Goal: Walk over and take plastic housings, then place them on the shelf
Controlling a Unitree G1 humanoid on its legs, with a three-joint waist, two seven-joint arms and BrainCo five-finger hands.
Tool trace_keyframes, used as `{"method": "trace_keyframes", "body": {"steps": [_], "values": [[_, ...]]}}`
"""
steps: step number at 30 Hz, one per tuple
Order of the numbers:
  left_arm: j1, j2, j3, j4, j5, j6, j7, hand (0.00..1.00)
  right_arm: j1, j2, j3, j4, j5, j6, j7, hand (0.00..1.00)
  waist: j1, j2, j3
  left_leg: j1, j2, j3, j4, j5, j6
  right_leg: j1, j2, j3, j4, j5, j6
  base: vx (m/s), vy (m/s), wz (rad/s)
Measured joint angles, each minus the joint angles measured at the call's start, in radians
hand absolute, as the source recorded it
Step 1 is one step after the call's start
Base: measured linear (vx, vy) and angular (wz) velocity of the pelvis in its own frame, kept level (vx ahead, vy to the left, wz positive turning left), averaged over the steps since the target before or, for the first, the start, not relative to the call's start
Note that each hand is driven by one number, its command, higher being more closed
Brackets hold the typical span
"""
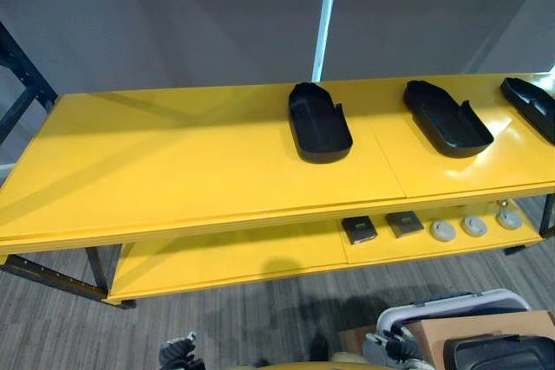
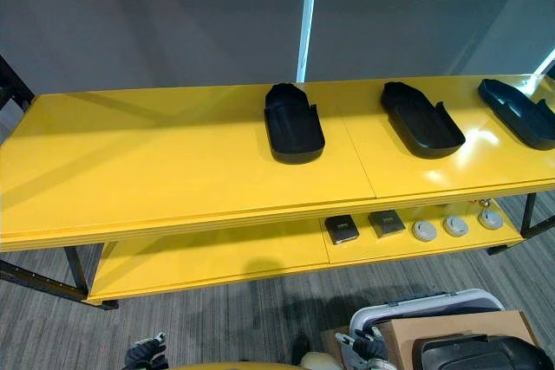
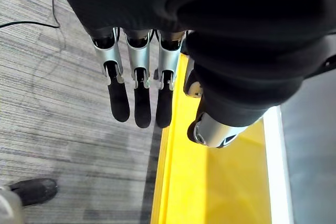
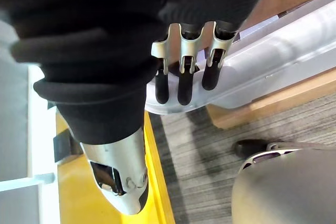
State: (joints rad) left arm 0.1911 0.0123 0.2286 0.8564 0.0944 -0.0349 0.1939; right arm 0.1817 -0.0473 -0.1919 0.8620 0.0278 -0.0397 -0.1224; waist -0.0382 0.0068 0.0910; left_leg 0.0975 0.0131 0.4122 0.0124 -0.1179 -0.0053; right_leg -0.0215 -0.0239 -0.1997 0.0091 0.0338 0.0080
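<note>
Three black plastic housings lie open side up on the yellow shelf top (image 1: 173, 162): one near the middle (image 1: 319, 123), one to its right (image 1: 447, 119), one at the far right edge (image 1: 531, 103). Another black housing (image 1: 499, 354) rests on a cardboard box (image 1: 486, 325) at the lower right. My left hand (image 3: 136, 77) hangs open at my side, fingers straight, above the floor by the shelf's edge. My right hand (image 4: 184, 77) also hangs open with nothing in it, just over the white cart (image 4: 273, 61).
The lower shelf (image 1: 217, 257) carries two dark square parts (image 1: 359, 230) and three round grey parts (image 1: 473, 226) at its right end. The white cart (image 1: 460, 302) with the box stands close at my right. Grey carpet lies between me and the shelf.
</note>
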Motion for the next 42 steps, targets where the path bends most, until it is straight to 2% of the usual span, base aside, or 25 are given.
{"method": "trace_keyframes", "body": {"steps": [4, 5, 7, 10, 12, 13, 17, 21, 23, 24, 25, 27, 28, 29, 30, 31, 32, 33, 34, 35, 36, 39, 42], "values": [[-0.008, 0.012, -0.031, 0.000, 0.009, -0.010, -0.007, 0.00, -0.011, -0.001, -0.007, 0.019, 0.001, 0.001, 0.013, 0.00, -0.002, 0.000, 0.006, 0.004, 0.011, 0.001, 0.026, -0.010, -0.014, 0.018, 0.009, 0.005, -0.010, -0.003, -0.004, 0.03, -0.044, -0.03], [-0.012, 0.013, -0.031, -0.001, 0.010, -0.013, -0.013, 0.00, -0.017, -0.001, -0.006, 0.019, 0.000, 0.002, 0.016, 0.00, 0.000, 0.000, 0.008, -0.007, 0.020, 0.003, 0.060, -0.026, -0.026, 0.017, 0.012, 0.016, -0.010, -0.002, -0.005, -0.01, -0.057, -0.18], [-0.014, 0.013, -0.040, -0.004, 0.010, -0.014, -0.017, 0.00, -0.032, -0.002, -0.001, 0.018, 0.000, 0.002, 0.017, 0.00, 0.000, 0.005, 0.012, -0.035, 0.039, 0.002, 0.134, -0.061, -0.020, 0.013, 0.022, 0.039, -0.009, -0.001, -0.007, -0.02, -0.060, -0.30], [-0.013, -0.005, -0.072, -0.037, 0.009, -0.014, -0.013, 0.00, -0.072, 0.002, 0.022, 0.016, -0.001, 0.002, 0.017, 0.00, 0.011, 0.008, 0.016, -0.098, 0.044, -0.110, 0.249, -0.091, -0.005, -0.032, 0.032, 0.109, 0.013, 0.000, -0.008, -0.06, -0.068, -0.69], [-0.018, -0.025, -0.092, -0.053, 0.007, -0.015, -0.011, 0.00, -0.104, 0.000, 0.034, 0.016, -0.001, 0.002, 0.016, 0.00, 0.026, 0.025, 0.026, -0.119, 0.040, -0.220, 0.286, -0.139, -0.009, -0.079, 0.057, 0.176, 0.045, 0.007, -0.001, -0.05, 0.003, -0.88], [-0.020, -0.026, -0.095, -0.053, 0.007, -0.015, -0.011, 0.00, -0.108, 0.001, 0.036, 0.016, -0.002, 0.002, 0.016, 0.00, 0.026, 0.025, 0.027, -0.119, 0.039, -0.221, 0.285, -0.143, -0.004, -0.084, 0.059, 0.182, 0.049, 0.007, -0.001, -0.07, 0.053, -0.56], [-0.053, -0.025, -0.138, -0.060, 0.008, -0.017, -0.009, 0.00, -0.103, 0.021, 0.046, 0.016, -0.015, 0.007, 0.017, 0.00, 0.016, 0.009, 0.039, -0.111, 0.036, -0.162, 0.284, -0.160, 0.008, -0.103, 0.059, 0.236, 0.080, 0.017, 0.013, -0.08, 0.072, -0.40], [-0.056, -0.026, -0.152, -0.062, 0.016, -0.018, 0.000, 0.00, -0.121, 0.019, 0.046, -0.013, -0.039, 0.008, 0.016, 0.00, 0.010, 0.014, 0.059, -0.092, 0.012, -0.069, 0.285, -0.153, 0.020, -0.147, 0.062, 0.342, 0.111, 0.050, 0.032, -0.04, 0.103, -0.76], [-0.064, -0.024, -0.160, -0.065, 0.035, -0.019, 0.005, 0.00, -0.154, 0.022, 0.061, -0.026, -0.043, 0.008, 0.014, 0.00, 0.009, 0.012, 0.084, -0.089, 0.010, -0.011, 0.285, -0.143, 0.041, -0.169, 0.071, 0.364, 0.105, 0.096, 0.042, -0.11, 0.063, -0.99], [-0.065, -0.023, -0.167, -0.075, 0.038, -0.020, 0.005, 0.00, -0.180, 0.023, 0.087, -0.030, -0.050, 0.008, 0.013, 0.00, 0.012, 0.018, 0.097, -0.100, 0.027, 0.038, 0.281, -0.139, 0.075, -0.183, 0.067, 0.316, 0.105, 0.116, 0.037, -0.19, 0.022, -0.84], [-0.074, -0.013, -0.187, -0.080, 0.045, -0.019, 0.004, 0.00, -0.203, 0.027, 0.093, -0.032, -0.058, 0.007, 0.013, 0.00, 0.012, 0.016, 0.117, -0.101, 0.030, 0.079, 0.264, -0.139, 0.094, -0.234, 0.039, 0.171, 0.266, 0.013, 0.003, -0.24, 0.025, -0.77], [-0.084, -0.012, -0.210, -0.081, 0.066, -0.018, 0.003, 0.00, -0.193, 0.028, 0.093, -0.028, -0.071, 0.007, 0.013, 0.00, 0.011, 0.016, 0.127, -0.098, 0.038, 0.110, 0.261, -0.129, 0.104, -0.260, -0.007, 0.041, 0.505, -0.126, -0.019, -0.15, 0.024, -0.50], [-0.082, -0.009, -0.220, -0.081, 0.072, -0.018, 0.003, 0.00, -0.190, 0.029, 0.093, -0.026, -0.075, 0.007, 0.013, 0.00, 0.011, 0.015, 0.126, -0.099, 0.041, 0.118, 0.260, -0.125, 0.104, -0.251, -0.018, 0.022, 0.559, -0.161, -0.017, -0.08, -0.004, -0.38], [-0.081, -0.007, -0.234, -0.081, 0.078, -0.016, 0.001, 0.00, -0.173, 0.029, 0.093, -0.021, -0.081, 0.006, 0.013, 0.00, 0.004, 0.011, 0.124, -0.100, 0.044, 0.126, 0.260, -0.117, 0.103, -0.206, -0.037, 0.010, 0.632, -0.222, 0.002, -0.08, -0.047, -0.22], [-0.083, -0.003, -0.238, -0.081, 0.088, -0.015, -0.001, 0.00, -0.166, 0.028, 0.093, -0.009, -0.086, 0.006, 0.013, 0.00, -0.003, 0.003, 0.121, -0.101, 0.047, 0.131, 0.263, -0.111, 0.102, -0.139, -0.051, 0.010, 0.639, -0.271, 0.027, -0.10, -0.070, -0.19], [-0.084, 0.004, -0.237, -0.081, 0.097, -0.015, -0.002, 0.00, -0.160, 0.027, 0.093, 0.002, -0.091, 0.006, 0.013, 0.00, -0.003, -0.003, 0.120, -0.105, 0.052, 0.136, 0.274, -0.111, 0.101, -0.104, -0.057, 0.010, 0.625, -0.289, 0.039, -0.09, -0.113, -0.30], [-0.091, 0.011, -0.237, -0.081, 0.100, -0.015, -0.007, 0.00, -0.157, 0.026, 0.095, 0.026, -0.100, 0.006, 0.013, 0.00, 0.003, -0.023, 0.109, -0.132, 0.061, 0.151, 0.319, -0.111, 0.101, -0.049, -0.076, 0.011, 0.556, -0.317, 0.057, -0.12, -0.160, -0.60], [-0.108, 0.029, -0.236, -0.079, 0.109, -0.012, -0.013, 0.00, -0.170, 0.019, 0.113, 0.038, -0.104, 0.007, 0.012, 0.00, 0.014, -0.041, 0.099, -0.185, 0.076, 0.141, 0.374, -0.106, 0.091, -0.038, -0.058, 0.011, 0.441, -0.333, 0.056, -0.14, -0.188, -0.85], [-0.115, 0.029, -0.236, -0.079, 0.113, -0.011, -0.015, 0.00, -0.175, 0.008, 0.124, 0.044, -0.110, 0.006, 0.012, 0.00, 0.023, -0.038, 0.096, -0.208, 0.085, 0.123, 0.386, -0.103, 0.084, -0.029, -0.038, 0.020, 0.372, -0.326, 0.044, -0.16, -0.206, -1.26], [-0.121, 0.029, -0.236, -0.075, 0.113, -0.012, -0.015, 0.00, -0.206, -0.010, 0.136, 0.063, -0.112, 0.005, 0.010, 0.00, 0.033, -0.019, 0.097, -0.239, 0.117, 0.086, 0.389, -0.095, 0.070, -0.012, 0.015, 0.060, 0.261, -0.267, -0.017, -0.15, -0.176, -1.34], [-0.123, 0.030, -0.239, -0.062, 0.113, -0.012, -0.015, 0.00, -0.220, -0.012, 0.133, 0.065, -0.112, 0.005, 0.004, 0.00, 0.030, -0.015, 0.096, -0.242, 0.137, 0.082, 0.384, -0.082, 0.050, -0.012, 0.042, 0.099, 0.218, -0.226, -0.029, -0.14, -0.149, -1.22], [-0.116, 0.025, -0.261, -0.053, 0.116, -0.013, -0.015, 0.00, -0.200, -0.027, 0.130, 0.065, -0.117, 0.005, -0.008, 0.00, 0.027, -0.014, 0.095, -0.184, 0.157, 0.099, 0.362, -0.074, 0.037, -0.002, 0.071, 0.193, 0.195, -0.193, -0.040, -0.10, -0.079, -1.01], [-0.116, 0.024, -0.258, -0.025, 0.116, -0.014, -0.014, 0.00, -0.185, -0.038, 0.129, 0.065, -0.117, 0.005, -0.009, 0.00, 0.023, -0.002, 0.088, -0.143, 0.156, 0.135, 0.294, -0.064, 0.007, -0.002, 0.089, 0.274, 0.145, -0.162, -0.025, -0.08, 0.013, -0.95]]}}
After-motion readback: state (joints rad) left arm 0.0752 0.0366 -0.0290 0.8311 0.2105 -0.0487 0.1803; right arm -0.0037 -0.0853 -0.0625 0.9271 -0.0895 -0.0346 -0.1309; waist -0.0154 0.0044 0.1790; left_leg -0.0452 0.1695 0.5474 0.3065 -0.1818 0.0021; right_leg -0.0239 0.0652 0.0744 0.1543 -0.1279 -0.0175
